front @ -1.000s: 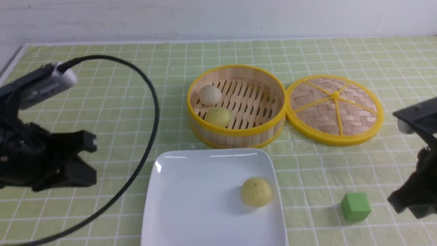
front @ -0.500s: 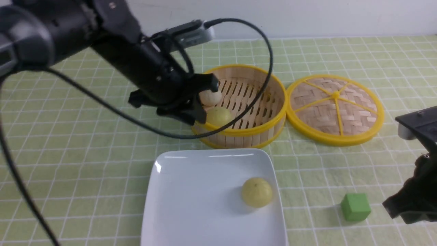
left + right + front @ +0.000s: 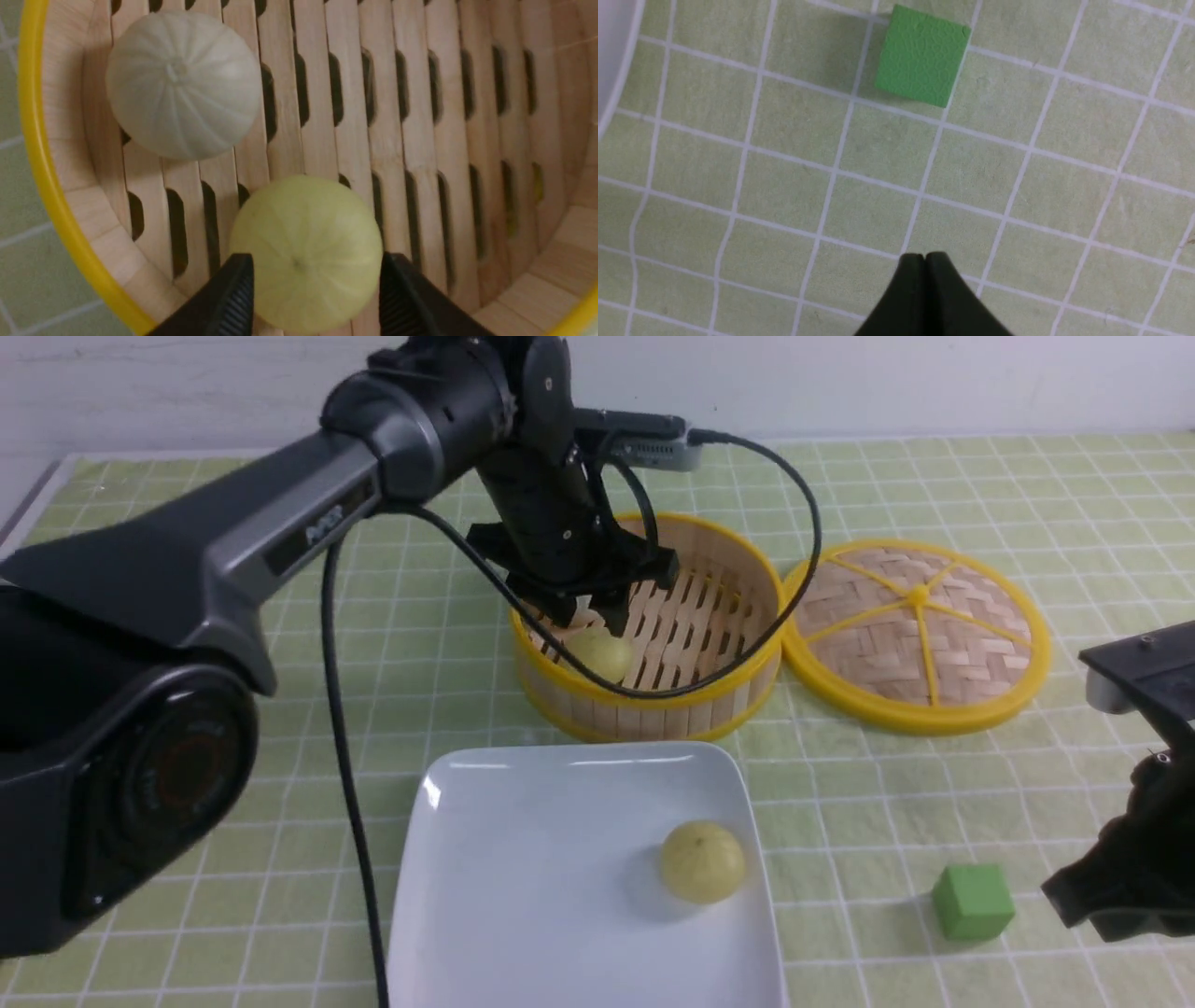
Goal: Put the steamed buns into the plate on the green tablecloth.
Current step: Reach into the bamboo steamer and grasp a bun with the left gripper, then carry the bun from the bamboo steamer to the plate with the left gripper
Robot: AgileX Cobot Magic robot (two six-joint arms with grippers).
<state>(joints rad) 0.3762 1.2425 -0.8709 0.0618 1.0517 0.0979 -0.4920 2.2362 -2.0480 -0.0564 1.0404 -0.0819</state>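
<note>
One pale yellow steamed bun [image 3: 702, 861] lies in the white square plate [image 3: 523, 905] on the green tablecloth [image 3: 280, 728]. Another yellow bun [image 3: 602, 653] [image 3: 306, 252] and an off-white bun [image 3: 182, 84] sit on the slats of the bamboo steamer [image 3: 653, 705]. My left gripper [image 3: 593, 616] [image 3: 316, 261] reaches down into the steamer, open, with one finger on each side of the yellow bun, which rests on the slats. In the front view the arm hides most of the off-white bun. My right gripper [image 3: 1111, 905] [image 3: 924, 255] hovers shut over bare cloth, holding nothing.
The steamer's woven lid [image 3: 915, 635] lies flat to the right of the steamer. A green cube [image 3: 971, 901] [image 3: 922, 56] sits on the cloth between the plate and my right gripper. The left arm's black cable [image 3: 345, 775] hangs down to the plate's left.
My left arm swung from the near left up over the steamer and lowered into it, and its jaws opened around the yellow bun. The right gripper stayed shut and barely moved.
</note>
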